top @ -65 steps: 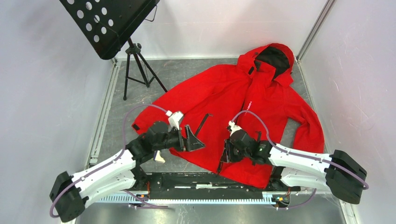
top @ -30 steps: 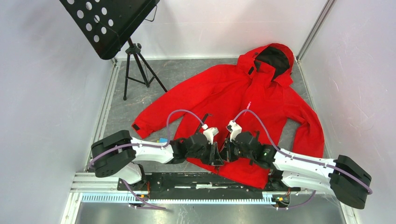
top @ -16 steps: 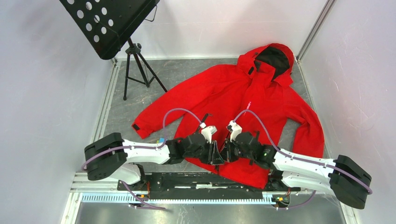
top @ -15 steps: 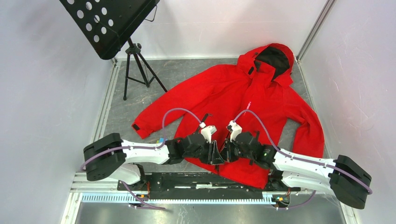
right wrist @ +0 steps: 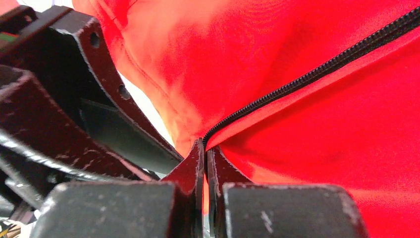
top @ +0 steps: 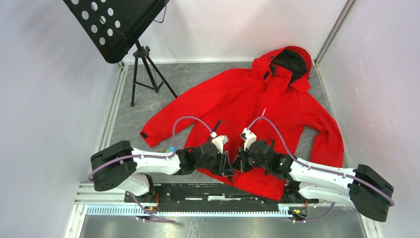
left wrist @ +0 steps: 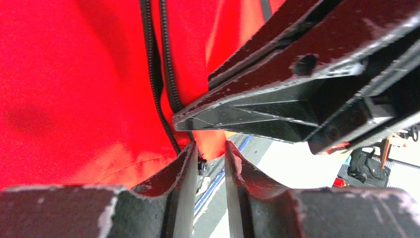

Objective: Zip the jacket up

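Note:
The red jacket lies spread on the table, front up, with its hood at the far right. Its black front zip runs down to the near hem. My right gripper is shut on the jacket's hem at the zip's lower end, with red fabric pinched between its jaws. My left gripper faces it tip to tip. Its jaws stand narrowly open around the hem corner, and a small dark zip part sits against the left finger.
A black perforated music stand on a tripod stands at the far left. Metal frame rails edge the table, with white walls on the sides. A black mounting bar runs along the near edge under both arms.
The left arm has swung in from the left until its gripper meets the right gripper at the hem. Over the last second it only shifted slightly. The right gripper has closed on the hem.

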Controlling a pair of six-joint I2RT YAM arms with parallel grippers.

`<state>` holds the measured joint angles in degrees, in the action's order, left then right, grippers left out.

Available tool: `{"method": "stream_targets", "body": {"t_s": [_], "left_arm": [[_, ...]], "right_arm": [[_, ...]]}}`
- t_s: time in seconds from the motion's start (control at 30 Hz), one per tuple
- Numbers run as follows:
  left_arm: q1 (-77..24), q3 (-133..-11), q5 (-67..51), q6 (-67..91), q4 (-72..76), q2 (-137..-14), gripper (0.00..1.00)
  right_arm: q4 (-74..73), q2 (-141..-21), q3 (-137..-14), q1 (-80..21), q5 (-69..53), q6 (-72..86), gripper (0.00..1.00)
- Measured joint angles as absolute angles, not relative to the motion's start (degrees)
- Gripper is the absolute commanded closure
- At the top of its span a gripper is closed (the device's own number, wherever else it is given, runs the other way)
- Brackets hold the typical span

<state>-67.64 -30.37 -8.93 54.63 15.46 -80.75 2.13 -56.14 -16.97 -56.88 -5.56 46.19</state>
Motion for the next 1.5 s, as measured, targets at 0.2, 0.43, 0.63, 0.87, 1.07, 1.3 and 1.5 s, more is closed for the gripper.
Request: {"method": "stream_targets", "body": {"t_s": [0.2, 0.43, 0.63, 0.87, 1.07, 1.3, 1.5], "left_arm": [[-67.64, -30.37, -8.91, 54.63, 15.00, -83.11, 0.71], [-67.64, -30.37, -8.64, 54.63, 14.87, -83.13, 0.66], [-67.64, -30.39, -8.91, 54.63, 15.38, -84.42, 0.75], [-67.64, -30.37, -9.17, 54.30, 16.53, -84.66, 0.98], [-67.64, -29.45, -9.69, 52.40, 18.57, -83.99, 0.98], [-67.42, -27.46, -11.64, 49.93, 21.91, -82.00, 0.98], [-66.74, -26.87, -13.63, 48.80, 23.38, -81.97, 0.98]], "right_arm": [[2.11, -55.90, -16.97, -56.88, -5.56, 46.22, 1.00], [2.11, -55.22, -16.97, -56.88, -5.54, 46.22, 1.00], [2.07, -54.81, -16.97, -56.88, -5.54, 46.22, 0.99], [1.43, -53.80, -16.97, -56.88, -5.39, 46.09, 0.76], [-0.97, -51.55, -16.84, -55.46, -5.54, 41.78, 0.36], [2.74, -43.22, -9.37, -47.90, -14.41, 36.01, 0.38], [9.45, -44.29, -5.08, -46.15, -22.76, 35.29, 0.68]]}}
